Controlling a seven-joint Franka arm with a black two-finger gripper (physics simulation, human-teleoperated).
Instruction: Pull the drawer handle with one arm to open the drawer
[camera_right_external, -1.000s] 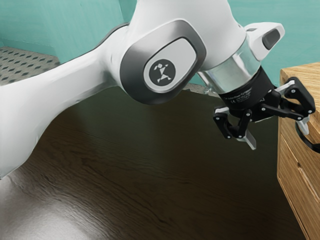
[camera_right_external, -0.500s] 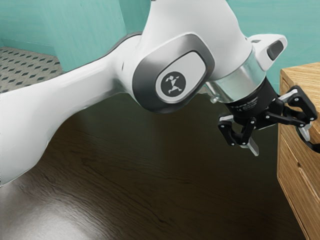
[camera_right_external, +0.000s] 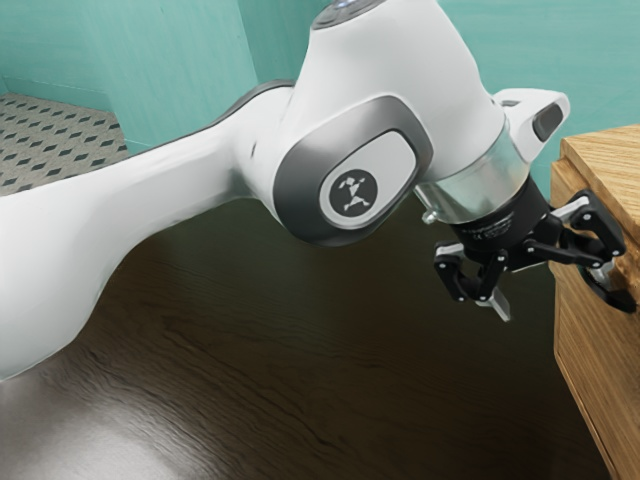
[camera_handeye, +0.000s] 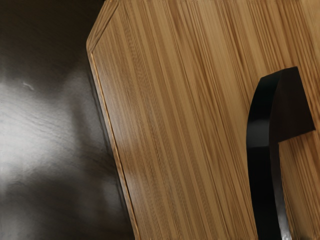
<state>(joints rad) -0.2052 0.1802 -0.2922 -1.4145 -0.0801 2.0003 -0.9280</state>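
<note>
Wood-grained and pale, the cabinet stands at the exterior view's right edge on the dark table, and my claw hangs just in front of its face. My two black fingers are spread wide, with nothing pinched between them. One fingertip points down over the table, apart from the wood. The other lies close against the drawer front by the black handle — whether it touches I cannot tell. From my wrist the drawer front is a broad panel of striped wood with a thin bevelled edge, the dark tabletop lying beyond that edge. The handle rises off the panel as a glossy black arch — close under my hand. Whether the drawer stands out from the cabinet I cannot tell
</note>
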